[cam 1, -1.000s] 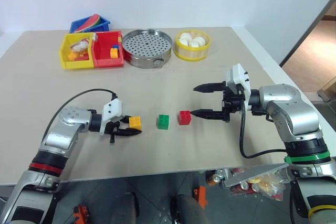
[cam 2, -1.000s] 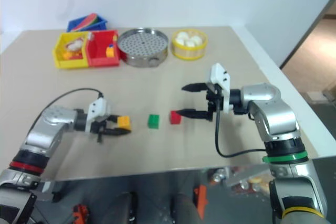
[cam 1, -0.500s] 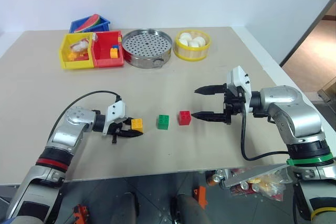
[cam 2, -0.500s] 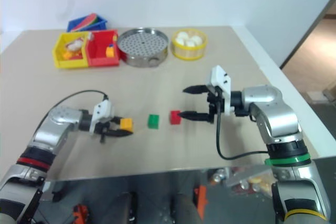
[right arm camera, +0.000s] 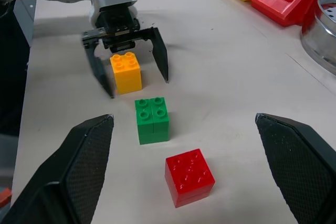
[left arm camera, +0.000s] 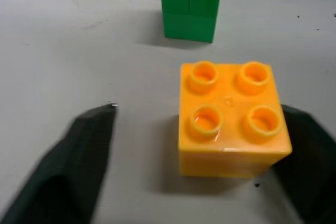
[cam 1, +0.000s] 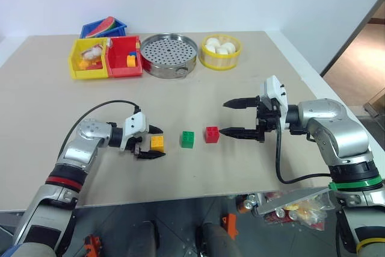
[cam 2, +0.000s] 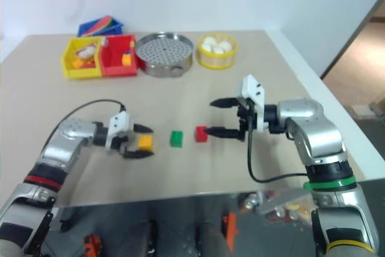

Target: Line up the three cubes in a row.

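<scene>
We see the yellow-orange cube (cam 1: 157,143) on the bench (cam 1: 198,88) between our left gripper's (cam 1: 150,142) wide-spread fingers, beside the green cube (cam 1: 187,139) and red cube (cam 1: 211,134); our right gripper's (cam 1: 231,117) fingers stand wide, empty.

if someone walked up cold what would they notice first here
Three studded cubes sit in a near row mid-table: the yellow-orange cube, the green cube and the red cube. The left gripper has its jaws open around the yellow-orange one, while the right gripper hangs open just beside the red one. At the table's far edge stand colourful bins, a perforated metal steamer tray and a yellow basket of white pieces.
</scene>
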Motion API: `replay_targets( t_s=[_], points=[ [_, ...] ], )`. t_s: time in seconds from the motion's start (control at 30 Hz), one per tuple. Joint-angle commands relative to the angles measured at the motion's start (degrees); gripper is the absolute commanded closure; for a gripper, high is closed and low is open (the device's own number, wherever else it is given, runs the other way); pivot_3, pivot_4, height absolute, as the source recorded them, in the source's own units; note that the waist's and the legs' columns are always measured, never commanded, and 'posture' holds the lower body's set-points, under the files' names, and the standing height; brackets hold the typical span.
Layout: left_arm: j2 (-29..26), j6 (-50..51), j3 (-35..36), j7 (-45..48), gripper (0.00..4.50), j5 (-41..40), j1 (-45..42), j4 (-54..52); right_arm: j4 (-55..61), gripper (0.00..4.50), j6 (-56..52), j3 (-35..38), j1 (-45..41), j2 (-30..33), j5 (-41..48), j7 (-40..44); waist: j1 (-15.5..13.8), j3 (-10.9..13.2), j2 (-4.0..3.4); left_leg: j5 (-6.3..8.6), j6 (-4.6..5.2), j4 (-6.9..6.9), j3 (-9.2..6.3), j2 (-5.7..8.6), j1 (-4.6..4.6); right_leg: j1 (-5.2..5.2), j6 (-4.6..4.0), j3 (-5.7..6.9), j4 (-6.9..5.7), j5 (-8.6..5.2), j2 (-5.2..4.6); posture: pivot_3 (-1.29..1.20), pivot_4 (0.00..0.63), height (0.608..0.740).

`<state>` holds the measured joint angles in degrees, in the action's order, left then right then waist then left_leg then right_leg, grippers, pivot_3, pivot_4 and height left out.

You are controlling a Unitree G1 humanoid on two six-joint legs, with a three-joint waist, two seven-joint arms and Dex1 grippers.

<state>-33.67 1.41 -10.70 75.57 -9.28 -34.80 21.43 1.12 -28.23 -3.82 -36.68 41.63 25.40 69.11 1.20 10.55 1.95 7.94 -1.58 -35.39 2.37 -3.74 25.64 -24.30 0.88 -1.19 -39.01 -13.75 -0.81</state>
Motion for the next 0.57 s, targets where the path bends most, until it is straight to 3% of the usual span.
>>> replay_targets(
  t_s=[0.03,0.17,0.27,0.37,0.57],
  points=[
    [-2.9,2.7,3.2,0.4,0.03,-2.9,0.4,-7.1,0.7,0.00,-0.1,3.1,-1.8,-0.5,1.5,-1.6,0.0,0.0,0.00,0.01,-0.01,0.01,-0.02,-0.01,0.00,0.00,0.10,0.00,0.00,0.05,0.03,0.00,0.150,0.740],
    [-6.8,16.0,9.1,-1.8,0.03,-10.9,2.8,-18.7,-5.0,0.00,2.7,4.6,-4.7,-2.8,-0.1,-5.5,0.4,0.0,0.01,0.06,-0.07,0.09,-0.04,-0.08,0.00,-0.06,0.10,-0.02,0.00,0.00,0.12,0.00,0.150,0.740],
    [-5.8,23.8,15.1,-10.5,0.03,-14.5,1.6,-20.7,-10.5,0.00,6.7,4.7,-5.7,-4.6,-2.5,-8.1,0.3,0.0,0.01,0.05,-0.06,0.09,-0.10,-0.09,-0.02,-0.03,0.08,0.02,-0.01,-0.01,0.17,0.00,0.150,0.740],
    [-4.4,24.5,18.2,-16.4,0.03,-14.6,1.5,-19.6,-15.5,0.00,10.6,4.5,-6.3,-6.5,-4.6,-10.0,0.2,0.0,0.01,0.05,-0.06,0.04,-0.15,-0.08,-0.07,0.06,0.11,0.05,-0.01,0.01,0.18,0.00,0.150,0.740],
    [-0.2,14.8,17.7,-28.7,0.03,-5.9,6.8,-13.8,-25.0,0.00,19.2,3.8,-6.9,-9.7,-9.2,-12.4,0.2,0.0,0.01,0.05,-0.06,0.05,-0.01,-0.04,-0.09,0.06,0.20,-0.08,0.03,0.05,0.14,0.00,0.150,0.740]
  ],
)
